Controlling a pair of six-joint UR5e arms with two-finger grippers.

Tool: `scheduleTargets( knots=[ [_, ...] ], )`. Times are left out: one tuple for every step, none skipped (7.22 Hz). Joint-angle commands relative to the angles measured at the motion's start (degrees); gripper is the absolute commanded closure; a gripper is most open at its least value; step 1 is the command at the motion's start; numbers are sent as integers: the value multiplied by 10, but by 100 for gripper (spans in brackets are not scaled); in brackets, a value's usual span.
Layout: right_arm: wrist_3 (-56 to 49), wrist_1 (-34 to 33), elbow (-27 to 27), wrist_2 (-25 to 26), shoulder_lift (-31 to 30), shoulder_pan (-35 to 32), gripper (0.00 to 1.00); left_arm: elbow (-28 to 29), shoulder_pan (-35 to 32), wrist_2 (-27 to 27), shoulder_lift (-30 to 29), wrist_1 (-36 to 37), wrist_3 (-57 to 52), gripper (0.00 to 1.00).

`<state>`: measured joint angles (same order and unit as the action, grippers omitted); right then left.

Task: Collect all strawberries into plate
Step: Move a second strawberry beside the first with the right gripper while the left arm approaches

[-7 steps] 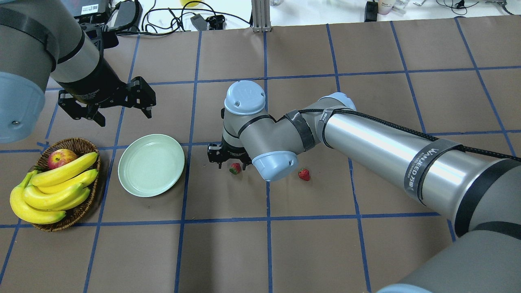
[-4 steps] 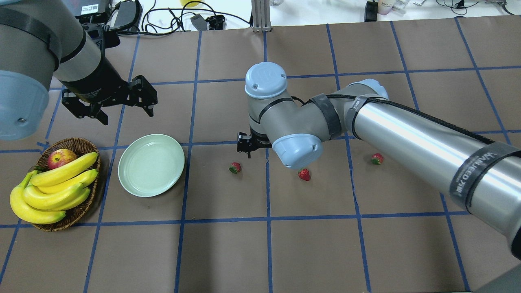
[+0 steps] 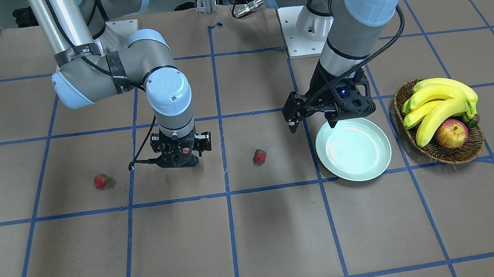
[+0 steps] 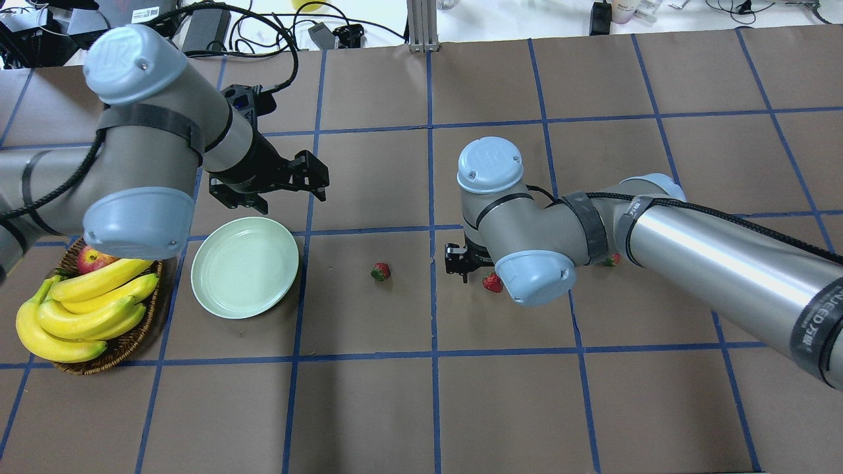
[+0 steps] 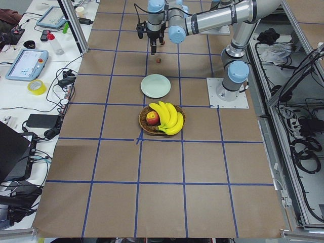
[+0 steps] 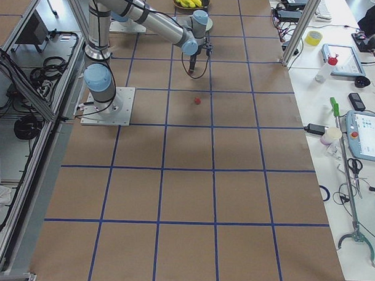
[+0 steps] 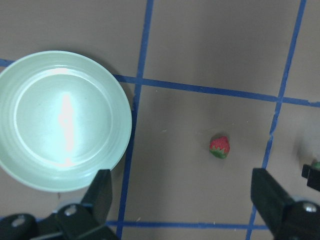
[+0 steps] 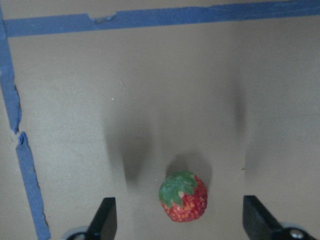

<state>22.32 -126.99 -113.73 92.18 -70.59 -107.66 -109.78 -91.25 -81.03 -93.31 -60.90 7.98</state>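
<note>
Three strawberries lie on the brown table. One [image 4: 380, 271] is right of the pale green plate [image 4: 245, 266], which is empty. One [image 4: 491, 283] sits under my right gripper [image 4: 473, 270]. One [image 4: 611, 261] is half hidden behind the right arm. In the right wrist view the middle strawberry [image 8: 183, 196] lies between the open fingers [image 8: 105, 219], untouched. My left gripper [image 4: 290, 197] is open and empty above the plate's far edge. Its wrist view shows the plate [image 7: 62, 120] and the nearest strawberry [image 7: 219, 146].
A wicker basket [image 4: 125, 342] with bananas [image 4: 92, 296] and an apple [image 4: 92, 258] stands left of the plate. In the front view the far strawberry [image 3: 100, 180] lies alone at the left. Cables and boxes lie beyond the table's far edge.
My right gripper has moved right, from the strawberry nearest the plate to over the middle one. My left arm has swung right, and its gripper now hangs over the plate's far edge.
</note>
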Motion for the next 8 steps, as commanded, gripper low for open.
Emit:
scheduleTargets(
  knots=[
    [-1, -19, -11, -3, 5, 3, 39, -9, -9, 1, -21, 33, -6, 0],
    [-2, -19, -10, -5, 7, 3, 67, 6, -3, -5, -16, 16, -6, 0],
    [-6, -19, -10, -13, 7, 3, 88, 50, -2, -12, -12, -72, -6, 0],
    [-37, -19, -9, -15, 7, 3, 94, 106, -2, -41, -13, -151, -6, 0],
    [-40, -18, -8, -15, 7, 3, 97, 125, -1, -64, -13, -183, -7, 0],
    [-22, -16, -4, -56, 2, 3, 97, 121, -1, -64, -13, -182, -7, 0],
    [6, -26, 5, -187, 3, 1, 97, 120, -2, -64, -14, -179, -7, 0],
    [30, -62, 16, -258, 9, -4, 97, 120, -2, -65, -17, -178, -7, 0]
  ],
)
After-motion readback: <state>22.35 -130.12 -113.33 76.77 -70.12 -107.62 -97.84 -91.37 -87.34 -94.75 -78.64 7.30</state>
